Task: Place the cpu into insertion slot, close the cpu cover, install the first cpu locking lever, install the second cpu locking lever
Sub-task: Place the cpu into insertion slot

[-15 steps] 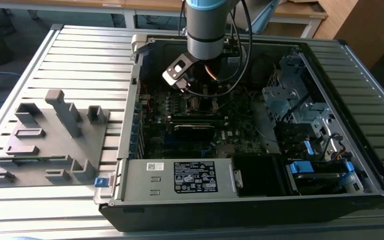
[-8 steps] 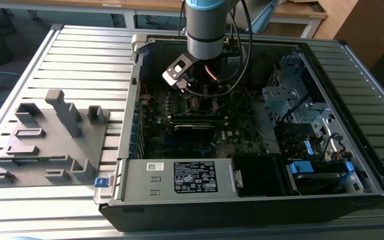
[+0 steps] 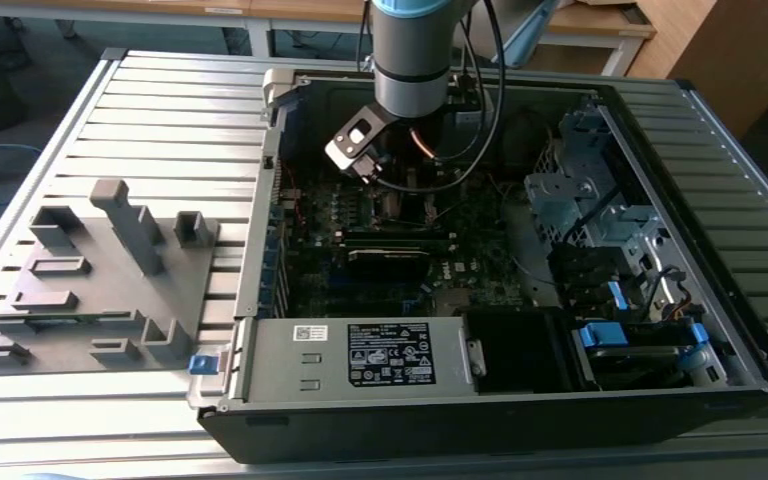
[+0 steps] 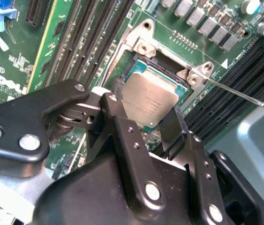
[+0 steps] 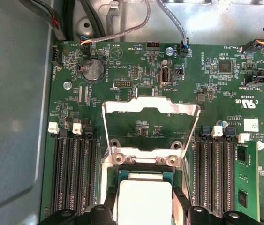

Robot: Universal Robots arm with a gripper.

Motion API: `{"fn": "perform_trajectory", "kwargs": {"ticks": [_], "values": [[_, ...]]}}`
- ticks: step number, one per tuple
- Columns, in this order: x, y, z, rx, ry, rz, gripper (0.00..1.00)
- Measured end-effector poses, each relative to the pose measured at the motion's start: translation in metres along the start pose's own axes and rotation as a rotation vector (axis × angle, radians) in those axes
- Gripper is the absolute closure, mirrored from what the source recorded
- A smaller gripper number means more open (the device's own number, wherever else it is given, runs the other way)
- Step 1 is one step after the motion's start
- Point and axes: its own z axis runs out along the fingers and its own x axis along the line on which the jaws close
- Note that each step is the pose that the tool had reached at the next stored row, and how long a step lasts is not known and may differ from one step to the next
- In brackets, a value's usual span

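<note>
Your gripper [image 4: 143, 111], clamped on the cpu [image 4: 149, 93], may seat it skewed in the insertion slot [image 4: 147, 64], bending pins

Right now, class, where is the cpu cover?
In the first wrist view the cpu cover stands swung open, hinged at the edge of the insertion slot next to the cpu. Long black memory slots run on either side.

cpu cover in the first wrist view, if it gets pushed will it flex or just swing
The cpu cover stands open, joined along one edge at the insertion slot, so a push would probably swing it rather than slide it. It is a thin metal frame around a large window, so it is likely light and slightly springy. Its narrow side strips might bend if pushed off-centre.
</note>
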Motion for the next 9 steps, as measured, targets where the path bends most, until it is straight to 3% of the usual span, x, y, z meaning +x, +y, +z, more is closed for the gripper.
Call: {"fn": "perform_trajectory", "kwargs": {"ticks": [6, 9], "values": [[-0.0001, -0.0003, 0.001, -0.0114, -0.0004, -0.003, 0.46], [-0.0001, -0.0004, 0.001, -0.0121, -0.0003, -0.003, 0.46]]}}
